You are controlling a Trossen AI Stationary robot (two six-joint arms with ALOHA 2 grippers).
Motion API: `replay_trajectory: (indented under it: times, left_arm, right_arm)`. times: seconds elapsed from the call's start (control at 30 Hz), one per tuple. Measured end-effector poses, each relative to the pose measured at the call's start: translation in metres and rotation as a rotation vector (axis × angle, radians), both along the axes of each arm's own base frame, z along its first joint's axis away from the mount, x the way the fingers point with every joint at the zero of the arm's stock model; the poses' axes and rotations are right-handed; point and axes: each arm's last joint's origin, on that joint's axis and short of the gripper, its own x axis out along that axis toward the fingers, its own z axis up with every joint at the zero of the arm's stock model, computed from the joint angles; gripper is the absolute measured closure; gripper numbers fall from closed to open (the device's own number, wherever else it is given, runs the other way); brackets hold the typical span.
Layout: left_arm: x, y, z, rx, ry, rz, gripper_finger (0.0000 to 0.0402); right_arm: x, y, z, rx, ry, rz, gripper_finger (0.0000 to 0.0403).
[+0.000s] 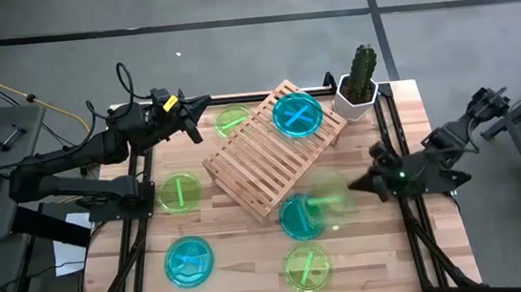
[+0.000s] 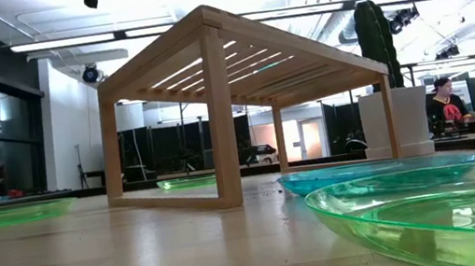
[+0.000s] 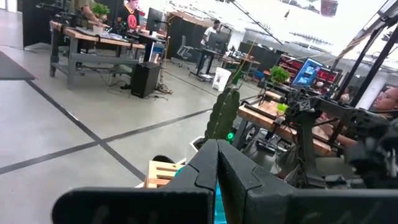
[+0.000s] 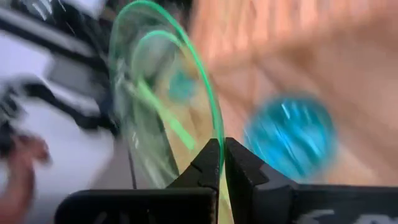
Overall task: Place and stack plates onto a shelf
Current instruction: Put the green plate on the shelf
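The light wooden shelf (image 1: 275, 149) stands slantwise at the table's middle, and one teal plate (image 1: 297, 116) lies on its far end. My right gripper (image 1: 368, 185) hovers right of the shelf, shut on a lime-green plate (image 1: 328, 202) that shows blurred above a teal plate (image 1: 296, 219) lying on the table. More plates lie flat on the table: green ones (image 1: 231, 120) (image 1: 180, 192) (image 1: 307, 268) and a teal one (image 1: 188, 261). My left gripper (image 1: 195, 109) is shut and empty, raised over the table's far left corner. My right gripper pinches the green plate's rim (image 4: 217, 146) between its two fingers, coming level from the table's right side. The plate (image 4: 168, 99) is lifted clear and stands tilted on edge beyond the fingertips.
A potted cactus (image 1: 360, 84) stands at the far right corner, close to the shelf's far end. In the low view the shelf (image 2: 228, 68) stands on legs with open room beneath, and a teal plate (image 2: 375, 172) and a green plate (image 2: 438, 211) lie near the camera.
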Motion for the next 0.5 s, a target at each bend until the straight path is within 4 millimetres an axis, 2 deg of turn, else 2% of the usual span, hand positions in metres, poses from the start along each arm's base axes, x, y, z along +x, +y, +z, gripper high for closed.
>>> replay_trajectory:
  times: [0.2,0.4,0.5]
  left_arm:
    - [0.000,0.000,0.000,0.000,0.000,0.000,0.0401]
    - [0.000,0.000,0.000,0.000,-0.001,0.000,0.0401]
    - [0.000,0.000,0.000,-0.001,-0.001,0.000,0.0401]
  right_arm:
    - [0.046,-0.015,0.007,-0.029,-0.154,-0.249,0.0403]
    - [0.097,-0.046,-0.009,-0.022,-0.160,-0.477,0.0403]
    - [0.118,-0.064,-0.018,-0.004,-0.175,-0.507,0.0403]
